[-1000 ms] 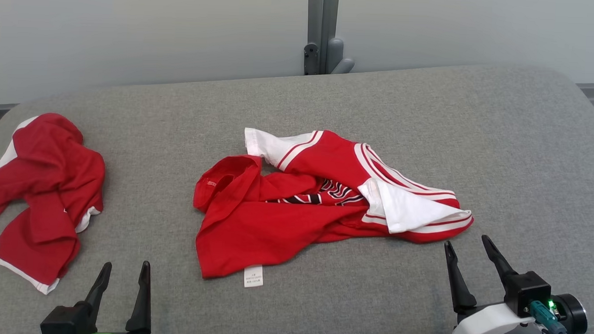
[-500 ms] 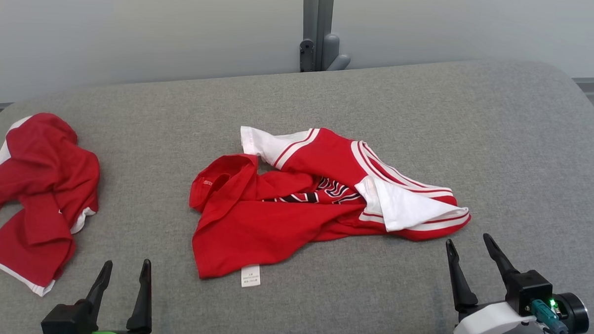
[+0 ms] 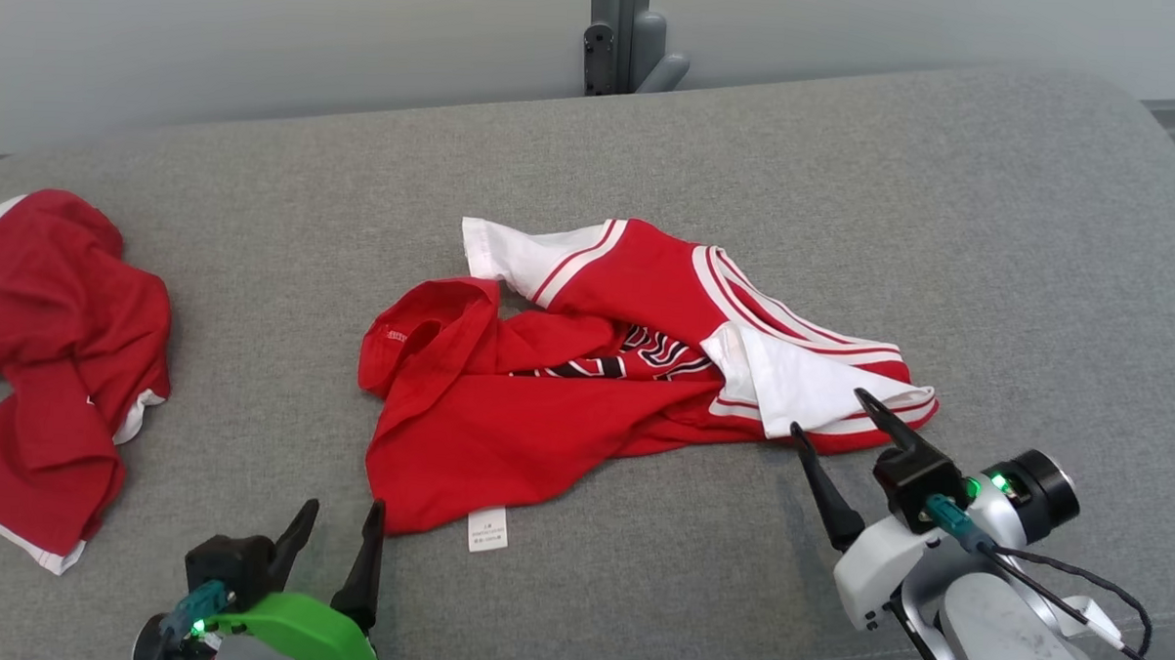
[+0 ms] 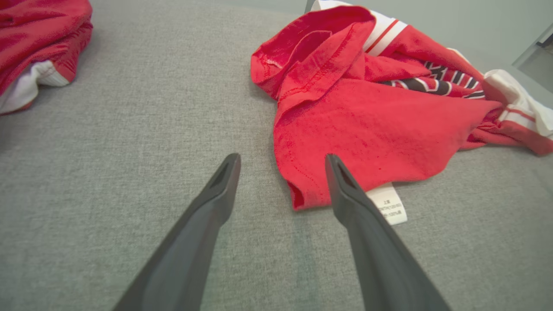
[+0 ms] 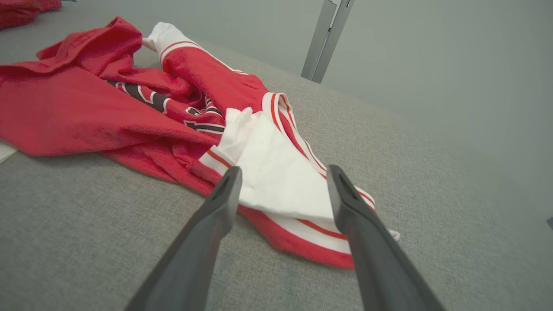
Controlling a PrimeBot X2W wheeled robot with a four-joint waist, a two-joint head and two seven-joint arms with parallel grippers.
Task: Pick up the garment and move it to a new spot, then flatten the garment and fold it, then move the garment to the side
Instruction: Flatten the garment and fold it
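Both hands are seen released, with nothing held. The left hand is placed low by the near edge, its jaws spread wide just short of the garment's near corner. The right hand is placed at the garment's right end, its jaws spread about the rim of the white sleeve; whether cloth is touched there cannot be told.

A grey fabric-covered counter is spread across the whole scene. At its middle the garment, red with white striped trim, is left crumpled and partly doubled over itself, so that dark lettering is half hidden in the folds. Well apart from it, at the counter's left end, a second red garment is heaped. The white sleeve is turned back over the garment's right side, and a small white label is laid out at its near hem, just beside the left hand.

No part of the task is judged done. The pick-up is judged to be only in preparation, with a hand set at each end. The carrying to a new spot, the flattening, the folding and the move aside are all left.
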